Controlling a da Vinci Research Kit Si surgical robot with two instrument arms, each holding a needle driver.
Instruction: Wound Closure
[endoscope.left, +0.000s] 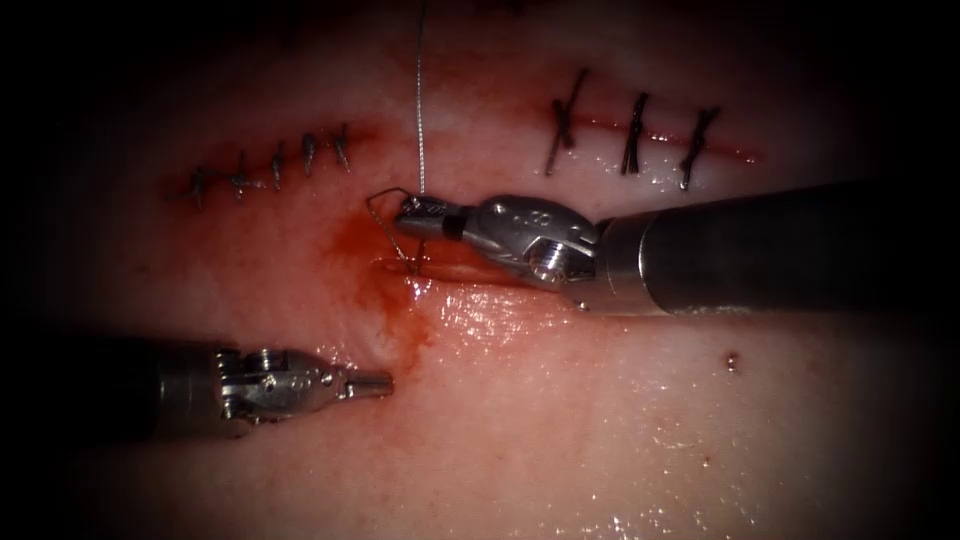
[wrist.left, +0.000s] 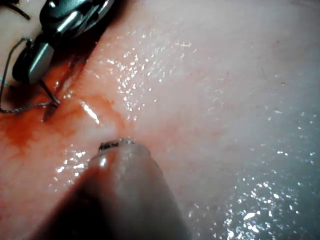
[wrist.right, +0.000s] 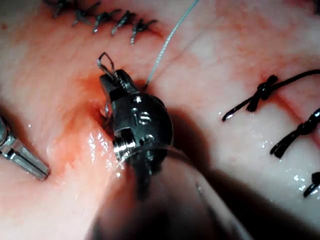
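The right tool (endoscope.left: 410, 213) lies over the open cut (endoscope.left: 455, 270) in the tissue, its jaws shut on the thread (endoscope.left: 422, 110), which rises straight up out of view. A small thread loop (endoscope.left: 378, 215) curls left of the jaws and dips into the tissue at the cut's left end. A thin dark strand (wrist.left: 50, 93) runs from under the jaws into the tissue; I cannot tell if it is needle or thread. The right wrist view has the same jaws (wrist.right: 112, 79) and loop (wrist.right: 105, 60). The left tool (endoscope.left: 378, 383) rests lower left of the cut, shut and holding nothing.
Red fluid (endoscope.left: 395, 295) stains the tissue at the cut's left end. A row of several dark stitches (endoscope.left: 275, 162) lies at the upper left, and three larger ones (endoscope.left: 633, 132) at the upper right. The left tool's tip (wrist.right: 27, 162) lies well below and left of the right tool's wrist.
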